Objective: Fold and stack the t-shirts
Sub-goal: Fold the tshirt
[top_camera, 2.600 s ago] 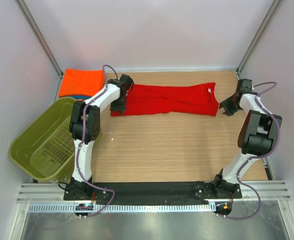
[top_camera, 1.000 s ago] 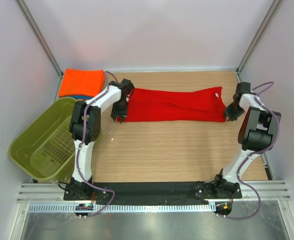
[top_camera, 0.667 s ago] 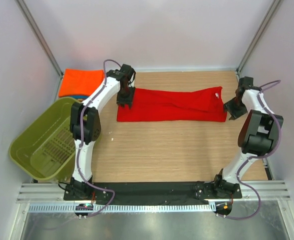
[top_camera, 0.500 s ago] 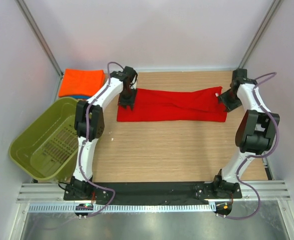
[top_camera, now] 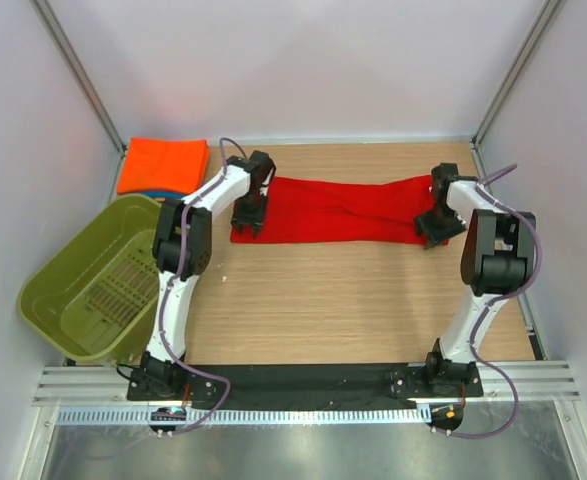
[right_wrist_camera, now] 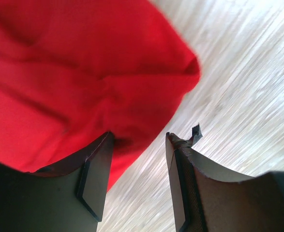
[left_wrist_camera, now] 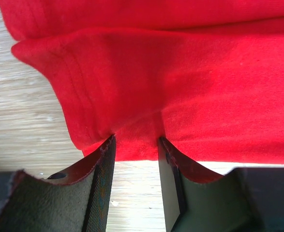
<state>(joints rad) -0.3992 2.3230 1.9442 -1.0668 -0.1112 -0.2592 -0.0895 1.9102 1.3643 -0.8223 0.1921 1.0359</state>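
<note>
The deep red t-shirt (top_camera: 333,210) lies folded into a long strip across the far middle of the wooden table. My left gripper (top_camera: 246,222) is open at the strip's near left corner; in the left wrist view (left_wrist_camera: 134,140) the red hem (left_wrist_camera: 180,72) lies just between the fingertips. My right gripper (top_camera: 431,232) is open at the strip's right end; in the right wrist view (right_wrist_camera: 138,134) one finger rests on red cloth (right_wrist_camera: 59,72), the other is over bare wood. The orange t-shirt (top_camera: 163,164) lies folded at the far left on the blue one (top_camera: 145,191).
An olive-green plastic basket (top_camera: 48,300) stands tilted off the table's left edge, beside the left arm. Bare wooden table (top_camera: 353,300) stretches between the red shirt and the arm bases. Grey walls and metal posts close in the back and sides.
Both grippers let go of the red shirt and lifted, then came down again. The left is back at the near left corner. The right moved leftwards onto the right end.
</note>
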